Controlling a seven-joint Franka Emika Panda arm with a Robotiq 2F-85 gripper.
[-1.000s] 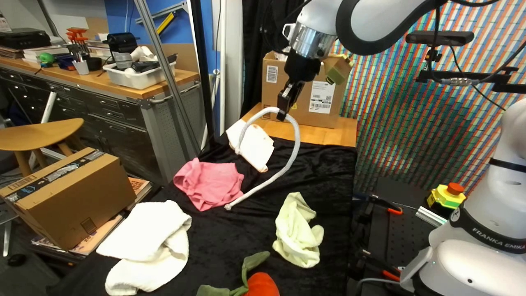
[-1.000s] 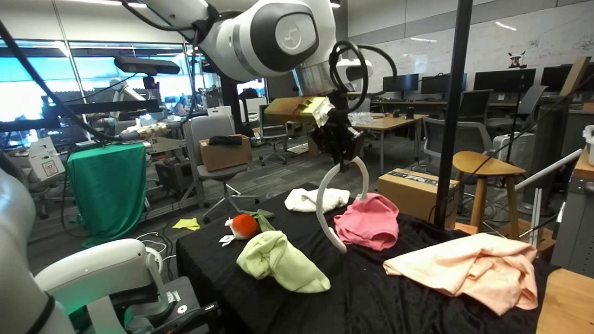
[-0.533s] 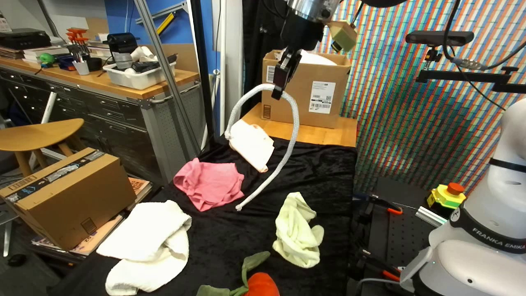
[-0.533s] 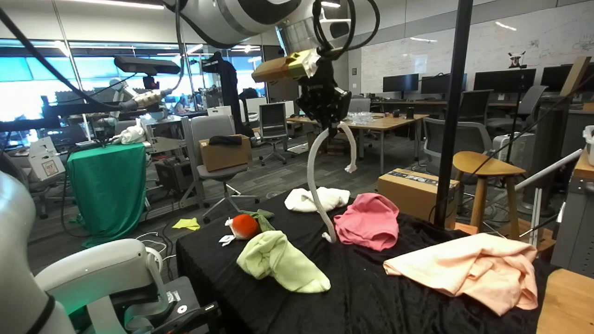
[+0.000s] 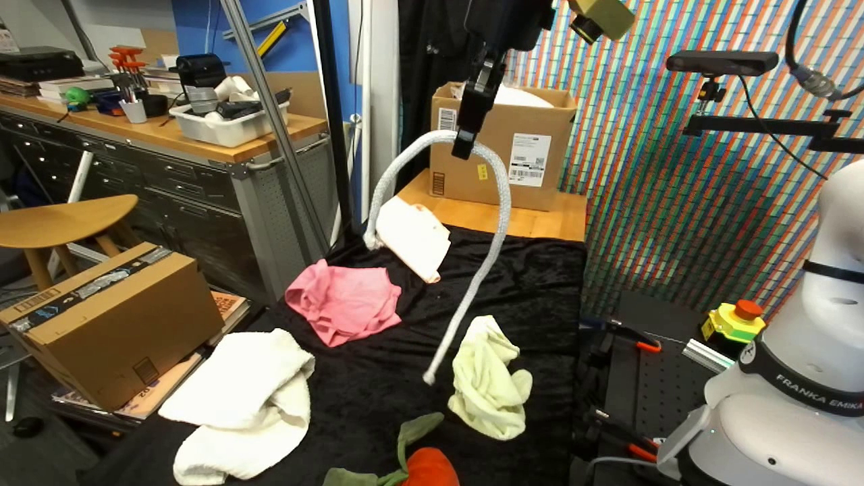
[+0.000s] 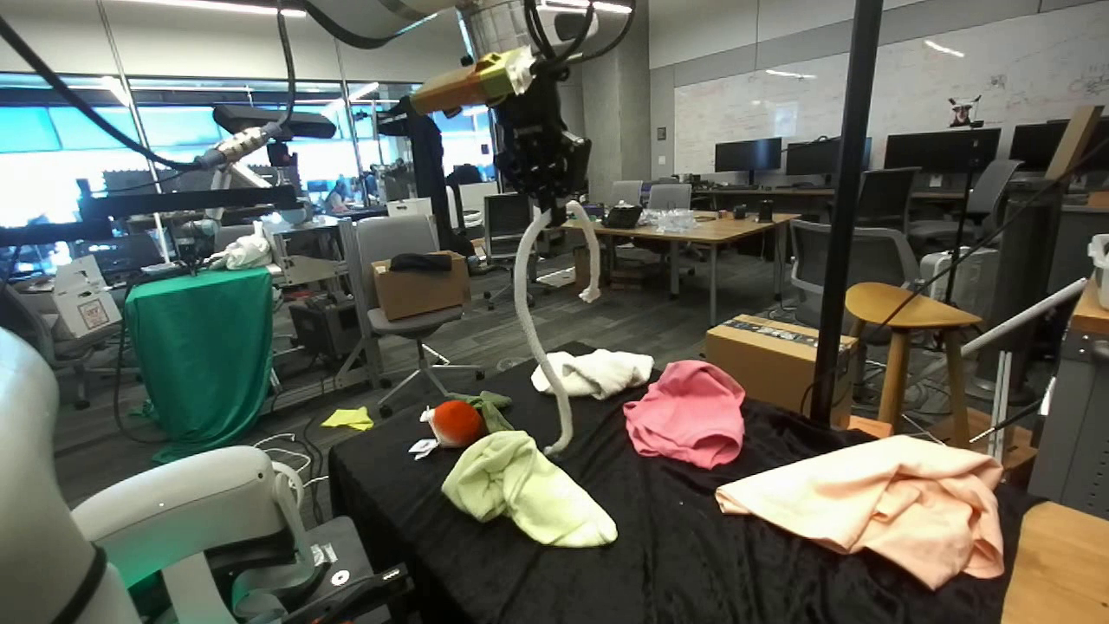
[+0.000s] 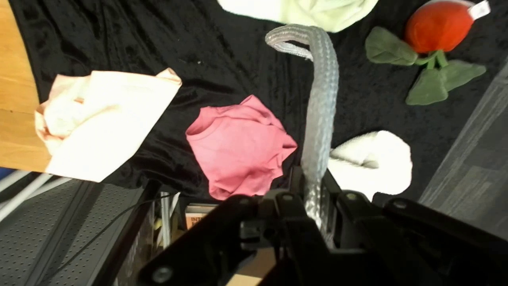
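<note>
While the end effector [image 7: 313, 182] pinches a rope [image 7: 324, 87], pink cloth [image 7: 242, 147] and green cloth [image 5: 487, 385] lie below.

A rounded, glossy white robot base [image 5: 790, 432] is crossed by a wide black band [image 5: 817, 389] lettered FRANKA EMIKA in white, beside a round emblem [image 5: 747, 353]. A thin black strap [image 5: 833, 271] rings the white column [image 5: 813, 322] above. The angular black gripper [image 7: 313, 180] shows round grey screw heads [image 7: 162, 274]; behind it come a shiny silver metal collar [image 6: 502, 30], looping black cables [image 6: 539, 35], and a boxy yellow-and-brown casing [image 6: 468, 85] with whitish wrapping [image 6: 522, 69].
</note>
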